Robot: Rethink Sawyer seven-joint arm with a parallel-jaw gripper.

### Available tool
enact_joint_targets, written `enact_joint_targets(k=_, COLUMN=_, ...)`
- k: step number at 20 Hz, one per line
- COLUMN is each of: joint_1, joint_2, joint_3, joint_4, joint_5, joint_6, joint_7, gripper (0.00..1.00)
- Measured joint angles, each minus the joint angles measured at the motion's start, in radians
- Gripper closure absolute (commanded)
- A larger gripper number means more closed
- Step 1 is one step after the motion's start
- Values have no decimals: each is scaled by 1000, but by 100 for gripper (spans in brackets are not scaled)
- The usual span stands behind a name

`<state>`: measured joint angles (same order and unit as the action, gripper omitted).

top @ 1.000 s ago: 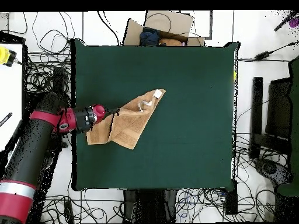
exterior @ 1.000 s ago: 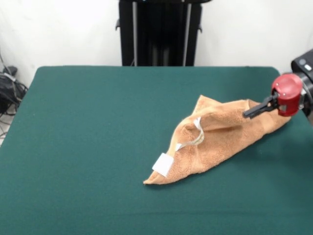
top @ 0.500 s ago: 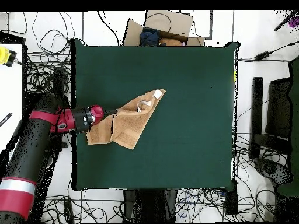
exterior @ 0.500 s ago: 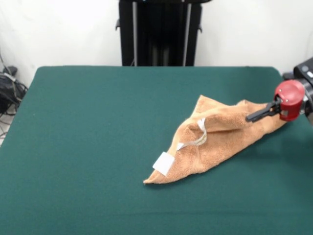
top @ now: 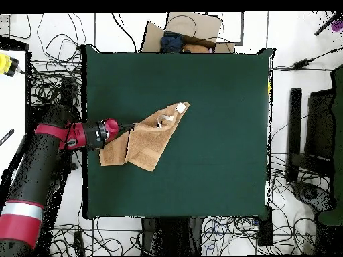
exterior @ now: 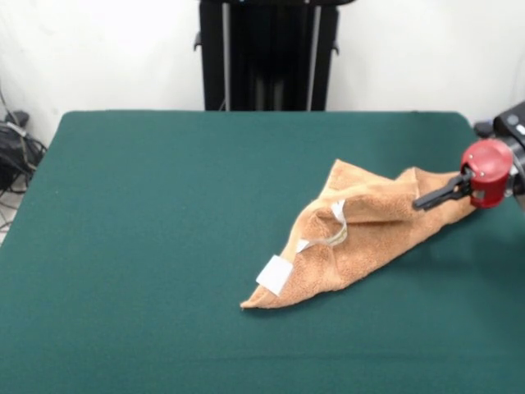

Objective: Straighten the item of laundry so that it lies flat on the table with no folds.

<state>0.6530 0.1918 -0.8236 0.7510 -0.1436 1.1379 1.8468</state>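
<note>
The item of laundry (exterior: 361, 238), an orange-tan terry towel with a nubbly pile, lies crumpled in a rough wedge on the right half of the table (exterior: 148, 246), which is covered in dark green felt-like cloth. Its narrow tip points to the near side, where a small square white tag (exterior: 273, 275) sits; no writing on it can be read. A pale loop lies on the folds. The claw (exterior: 420, 201), black and slender on a red wrist, meets the towel's raised far-right corner; it is closed, not spread.
</note>
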Motion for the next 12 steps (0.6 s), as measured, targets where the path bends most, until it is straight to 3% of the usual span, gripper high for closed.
enact_joint_targets(k=12, joint_1=-42, joint_2=2, joint_3=0, joint_4=-50, joint_5=1, joint_6=65, joint_7=0, gripper=100)
